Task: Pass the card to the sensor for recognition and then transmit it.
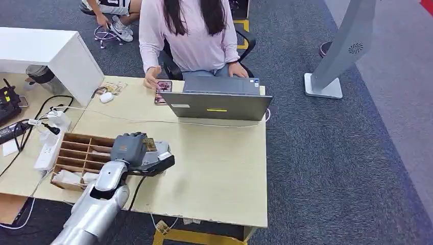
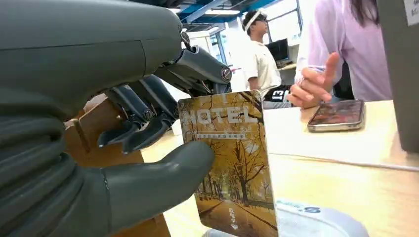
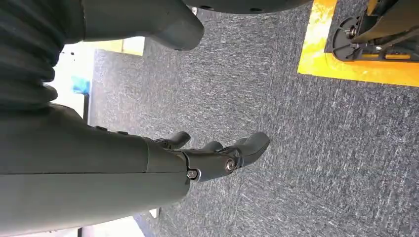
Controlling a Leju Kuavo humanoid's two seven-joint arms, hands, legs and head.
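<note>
The table (image 1: 219, 168), light wood, is carrying everything of interest. At its far edge a person in a pink top (image 1: 191, 35) is sitting behind an open grey laptop (image 1: 217, 104), one hand resting beside a phone (image 1: 163, 92) that is lying flat on the table. A second person in a white shirt (image 2: 259, 59) is sitting further back in the left wrist view.

Near the robot's side, a wooden compartment box (image 1: 81, 153) is sitting on the left part of the table, with a white power strip (image 1: 48, 148) just beside it and cables trailing off to the left.

The left hand (image 1: 127, 148) is reaching over the table just to the right of the box and is hovering over the sensor (image 1: 155, 161), a small grey-and-dark device lying on the tabletop (its pale rim is peeking in below the card in the wrist view).

The left hand is pinching the card (image 2: 230, 163) between thumb and fingers, upright; the card is printed with yellow autumn trees and the word HOTEL. Whether the card is touching the sensor, cannot tell.

The right hand (image 3: 217, 155) is hanging over grey carpet, fingers loosely apart and holding nothing.
</note>
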